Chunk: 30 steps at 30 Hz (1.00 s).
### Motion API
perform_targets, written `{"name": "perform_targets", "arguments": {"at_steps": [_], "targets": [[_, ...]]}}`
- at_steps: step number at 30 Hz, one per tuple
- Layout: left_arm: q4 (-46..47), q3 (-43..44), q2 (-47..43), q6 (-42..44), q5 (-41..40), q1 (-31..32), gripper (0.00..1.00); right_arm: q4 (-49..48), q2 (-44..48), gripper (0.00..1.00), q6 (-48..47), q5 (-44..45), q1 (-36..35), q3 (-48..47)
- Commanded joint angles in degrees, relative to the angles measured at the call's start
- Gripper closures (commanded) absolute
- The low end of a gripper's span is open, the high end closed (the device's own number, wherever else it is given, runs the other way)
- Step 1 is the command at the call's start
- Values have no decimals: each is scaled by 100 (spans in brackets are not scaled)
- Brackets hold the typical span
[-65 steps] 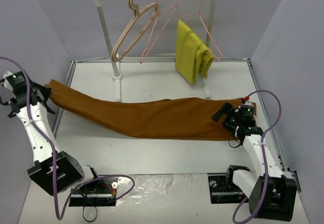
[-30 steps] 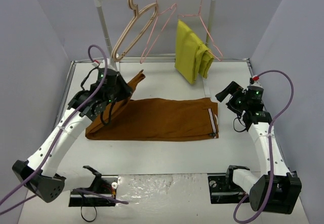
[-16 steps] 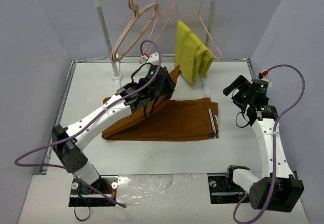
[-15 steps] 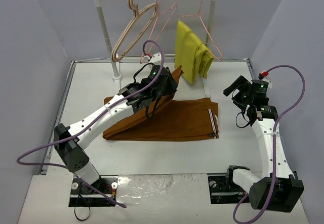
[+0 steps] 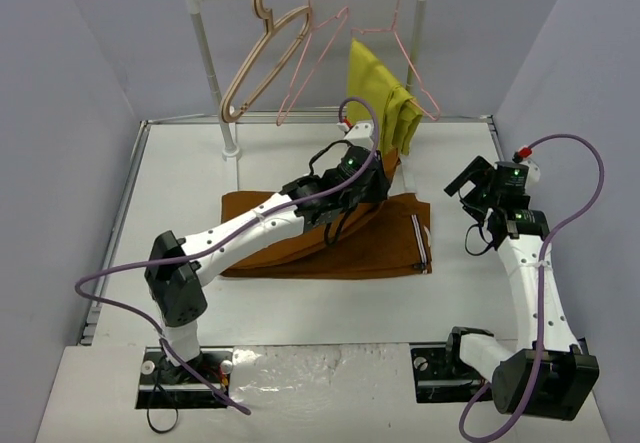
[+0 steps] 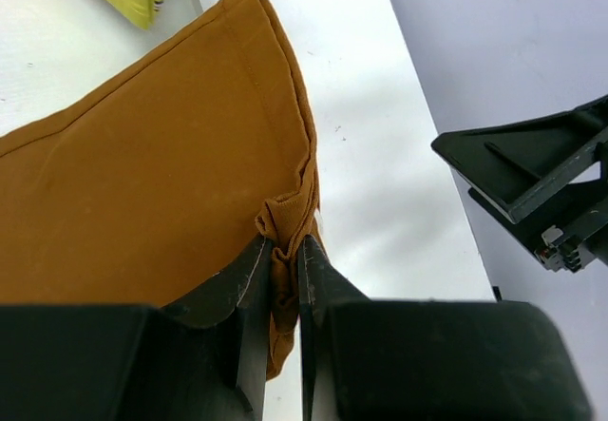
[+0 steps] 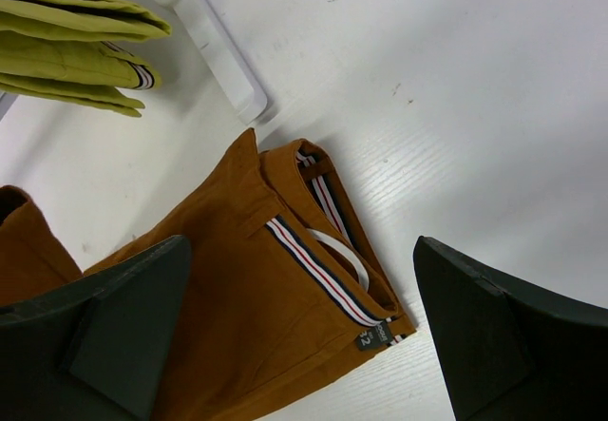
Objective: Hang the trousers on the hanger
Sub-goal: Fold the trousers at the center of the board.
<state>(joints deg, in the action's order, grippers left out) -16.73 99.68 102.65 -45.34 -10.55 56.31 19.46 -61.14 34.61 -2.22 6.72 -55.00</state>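
My left tool is pinched shut on an edge fold of the trousers, which lie folded on the tabletop beneath. My right tool gapes empty above the waistband. The hanger hangs beyond both.

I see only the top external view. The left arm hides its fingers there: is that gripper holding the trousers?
Observer: Yes. In the left wrist view the left gripper is shut on a bunched fold at the edge of the trousers.
Operator: Does the right gripper hold anything?
Observer: No. Its wrist view shows the right gripper open, the striped waistband lying untouched beneath it.
Operator: Any label there?
Observer: A small dark tag at the waistband's end.
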Motion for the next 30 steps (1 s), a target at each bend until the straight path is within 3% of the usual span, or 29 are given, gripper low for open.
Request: {"name": "perform_targets", "arguments": {"at_steps": [1, 5, 9, 14, 18, 19, 23, 26, 30], "targets": [[574, 359, 97, 254, 193, 64, 98, 128, 103, 0, -42, 195, 22, 77], [732, 298, 439, 254, 158, 125, 98, 119, 59, 0, -68, 195, 22, 148], [1565, 17, 747, 412, 53, 257, 98, 119, 24, 0, -103, 143, 22, 174], [1893, 201, 1072, 684, 360, 494, 97, 93, -64, 0, -279, 12, 31, 174], [2121, 43, 1231, 729, 457, 626, 77, 93, -213, 0, -420, -103, 22, 78], [2121, 34, 1257, 729, 509, 644, 60, 84, -240, 0, -464, -95, 22, 69], [1823, 8, 1214, 816, 466, 635, 29, 75, -249, 0, -595, -138, 5, 86], [1508, -421, 680, 904, 265, 565, 16, 49, -231, 0, -675, -139, -83, 121], [1182, -1368, -182, 545, 237, 49, 15, -118, -240, 3, -684, -278, -276, 192]]}}
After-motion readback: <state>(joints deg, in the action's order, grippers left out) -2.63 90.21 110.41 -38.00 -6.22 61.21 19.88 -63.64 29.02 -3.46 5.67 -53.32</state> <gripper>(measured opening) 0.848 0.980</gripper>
